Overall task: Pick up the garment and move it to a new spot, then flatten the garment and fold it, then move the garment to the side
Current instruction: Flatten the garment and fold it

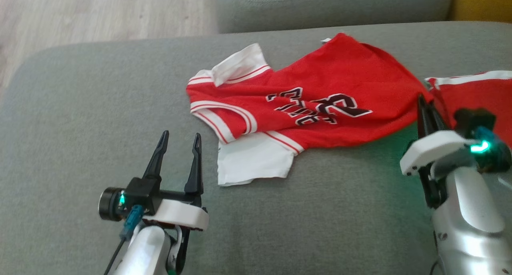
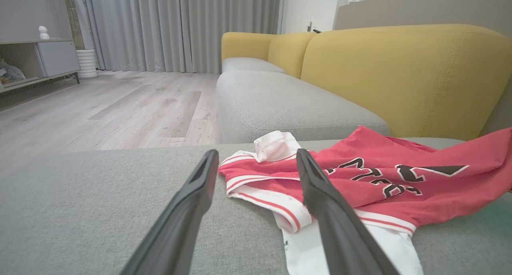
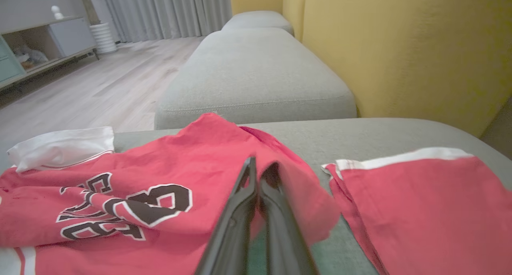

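**A:** What could go wrong from here?

**B:** The right end effector looks clenched on only a thin pinch at the right corner of the garment. On a lift the cloth could slip free, or drag bunched across the sofa cushion. The other red cloth lies just beside that corner and might snag.

**A:** And the left one?

**B:** The left end effector is released and empty. The garment lies crumpled mid-cushion, its white sleeve just right of those fingertips.

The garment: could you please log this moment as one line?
garment: crumpled on sofa | right gripper: shut on garment edge | left gripper: open, off garment
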Available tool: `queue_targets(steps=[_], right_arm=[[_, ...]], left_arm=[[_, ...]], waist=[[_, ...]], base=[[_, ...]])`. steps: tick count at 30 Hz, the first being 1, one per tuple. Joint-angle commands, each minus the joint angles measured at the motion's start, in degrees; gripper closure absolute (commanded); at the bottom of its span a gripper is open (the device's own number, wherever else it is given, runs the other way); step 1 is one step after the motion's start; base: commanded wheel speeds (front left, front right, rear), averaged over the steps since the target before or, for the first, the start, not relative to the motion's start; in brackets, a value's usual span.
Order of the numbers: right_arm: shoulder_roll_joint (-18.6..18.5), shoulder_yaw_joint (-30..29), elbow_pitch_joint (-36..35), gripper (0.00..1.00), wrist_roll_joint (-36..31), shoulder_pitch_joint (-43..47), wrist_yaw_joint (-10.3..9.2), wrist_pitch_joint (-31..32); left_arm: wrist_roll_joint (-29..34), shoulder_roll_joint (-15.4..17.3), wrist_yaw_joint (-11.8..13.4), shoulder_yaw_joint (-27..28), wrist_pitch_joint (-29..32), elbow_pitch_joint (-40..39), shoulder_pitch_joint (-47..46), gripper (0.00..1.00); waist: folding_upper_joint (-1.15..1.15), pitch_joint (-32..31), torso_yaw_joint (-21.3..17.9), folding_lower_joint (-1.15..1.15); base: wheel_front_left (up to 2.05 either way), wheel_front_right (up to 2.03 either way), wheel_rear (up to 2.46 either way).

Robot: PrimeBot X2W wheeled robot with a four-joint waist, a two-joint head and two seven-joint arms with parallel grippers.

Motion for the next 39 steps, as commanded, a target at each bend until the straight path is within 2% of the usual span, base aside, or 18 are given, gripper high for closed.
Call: queue_targets(steps=[1, 6, 10, 15, 16, 22, 28, 32, 39], right_arm=[[0.5, 1.81, -2.49, 1.0, -0.81, -2.22, -0.04, 0.53], [0.5, 3.06, -4.29, 1.0, -5.53, -4.72, -0.04, 6.43], [0.5, 2.53, -1.14, 1.0, -10.65, -8.03, -0.04, 9.32], [0.5, 1.91, 5.04, 1.0, -16.32, -12.69, -0.04, 9.09], [0.5, 2.35, 6.38, 0.0, -16.99, -13.5, -0.04, 8.59], [0.5, 7.65, 13.57, 0.0, -19.92, -16.48, -0.04, 5.75], [0.5, 16.81, 17.81, 0.0, -13.96, -16.86, -0.04, 3.45], [0.5, 21.66, 16.6, 0.0, -7.18, -16.32, -0.04, 1.01], [0.5, 25.05, 11.61, 0.0, 1.08, -13.55, -0.04, -4.02]], left_arm=[[0.51, 0.68, -0.2, 1.53, -0.54, -1.81, -1.95, 0.0], [0.58, 0.61, -0.44, 1.16, -0.54, -1.59, -3.14, 0.0], [0.67, 0.44, -0.68, 0.48, -0.54, -1.12, -4.05, 0.0], [0.78, 0.22, -0.73, -0.29, -0.54, -0.89, -5.2, 0.0], [0.79, 0.21, -0.7, -0.3, -0.54, -0.86, -5.4, 0.0], [0.87, 0.41, -0.47, -0.1, -0.54, -0.85, -6.18, 0.0], [0.74, 0.76, -0.45, 0.05, -0.54, -0.21, -6.01, 0.0], [0.51, 0.97, -0.34, 0.39, -0.54, -0.04, -5.9, 0.0], [0.09, 1.18, -0.05, 1.01, -0.54, -0.15, -4.66, 0.0]], waist=[[0.0, 0.94, 0.96, 0.0], [0.0, 3.03, 3.25, 0.0], [0.0, 4.56, 4.95, 0.0], [0.0, 6.42, 6.76, 0.0], [0.0, 6.77, 6.96, 0.0], [0.0, 8.19, 6.67, 0.0], [0.0, 7.37, 4.33, 0.0], [0.0, 6.07, 2.65, 0.0], [0.0, 3.26, 0.04, 0.0]], base=[[0.0, 0.0, 0.0], [0.0, 0.0, 0.0], [0.0, 0.0, 0.0], [0.0, 0.0, 0.0], [0.0, 0.0, 0.0], [0.0, 0.0, 0.0], [0.0, 0.0, 0.0], [0.0, 0.0, 0.0], [0.0, 0.0, 0.0]])
